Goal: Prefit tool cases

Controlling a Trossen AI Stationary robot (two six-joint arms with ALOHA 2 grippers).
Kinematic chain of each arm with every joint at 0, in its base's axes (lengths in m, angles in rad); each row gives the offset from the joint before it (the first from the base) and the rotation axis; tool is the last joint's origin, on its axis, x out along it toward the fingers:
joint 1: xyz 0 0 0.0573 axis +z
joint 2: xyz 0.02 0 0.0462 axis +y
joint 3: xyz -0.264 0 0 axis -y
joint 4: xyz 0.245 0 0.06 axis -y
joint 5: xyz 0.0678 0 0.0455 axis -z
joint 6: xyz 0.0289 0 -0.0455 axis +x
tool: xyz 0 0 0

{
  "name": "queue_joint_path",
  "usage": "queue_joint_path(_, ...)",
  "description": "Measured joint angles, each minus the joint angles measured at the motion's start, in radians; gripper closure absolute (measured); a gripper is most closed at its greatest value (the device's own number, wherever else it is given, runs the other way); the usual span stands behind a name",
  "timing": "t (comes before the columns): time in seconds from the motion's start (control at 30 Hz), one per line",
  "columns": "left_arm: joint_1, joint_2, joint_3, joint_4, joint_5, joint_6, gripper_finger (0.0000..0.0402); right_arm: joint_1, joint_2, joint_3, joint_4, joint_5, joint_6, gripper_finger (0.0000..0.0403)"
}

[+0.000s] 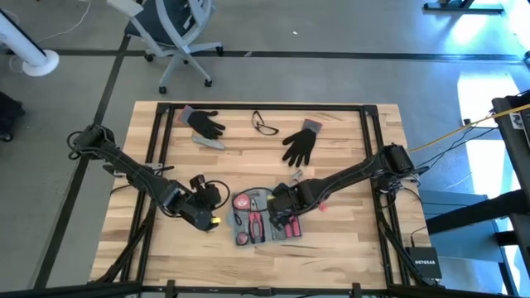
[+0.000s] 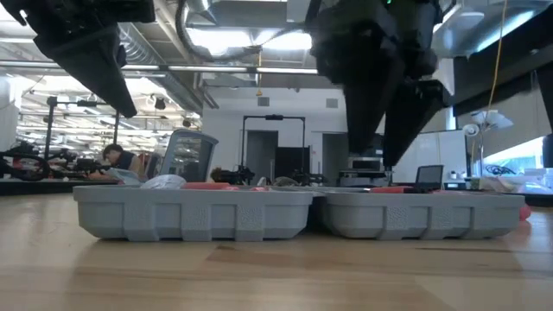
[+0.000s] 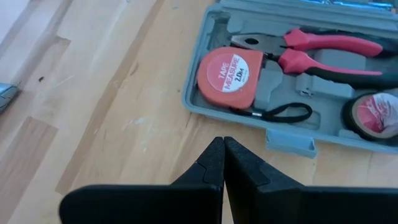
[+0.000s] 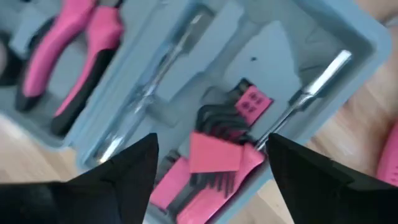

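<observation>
Wooden planks make up the desk point(image 1: 348, 240), which stands on a grey floor with an office chair point(image 1: 178, 33) beyond its far edge. On the far half of the desk lie two black gloves point(image 1: 203, 122) and a pair of safety glasses point(image 1: 265, 124).

The tool case point(image 1: 263, 217) lies open near the front middle of the desk, blue-grey, both halves flat. Its recesses already hold a tape measure point(image 3: 229, 71), pink-handled pliers point(image 3: 323, 50), a roll of tape point(image 3: 373, 118), a hex key set point(image 4: 233, 115) and a long-shafted screwdriver point(image 4: 305, 93).

The right gripper point(image 1: 286, 201) hovers low over the case's right half, fingers spread wide and released, gripping nothing; in its wrist view they straddle the hex keys and the pink handles below them. The left gripper point(image 1: 199, 213) waits just beside the case's left edge, fingers clenched together on nothing, tips pointing at the case's latch point(image 3: 291, 142).

The step in hand looks like seating tools on the right half. To do it well, the right gripper should rise straight up so the spread fingers do not catch the screwdriver shaft or hex keys and drag them from their recesses. Each tool should lie flat below the rim before any closing. The case is light and could slide on the wood, so the left gripper could steady the near edge.
</observation>
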State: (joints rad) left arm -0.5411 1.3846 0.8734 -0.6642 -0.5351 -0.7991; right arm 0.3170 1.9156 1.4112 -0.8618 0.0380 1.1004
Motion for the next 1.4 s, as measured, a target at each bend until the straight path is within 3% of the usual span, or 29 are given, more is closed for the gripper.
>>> queue_joint_path(0.37, 0.000, 0.000, 0.000, 0.003, 0.026, 0.018, 0.0401, 0.005, 0.047, -0.009, 0.010, -0.089, -0.056, 0.0112)
queue_joint_path(1.4, 0.006, 0.000, 0.000, 0.003, 0.076, -0.017, 0.0401, -0.003, 0.077, 0.023, -0.121, 0.056, -0.141, 0.0112)
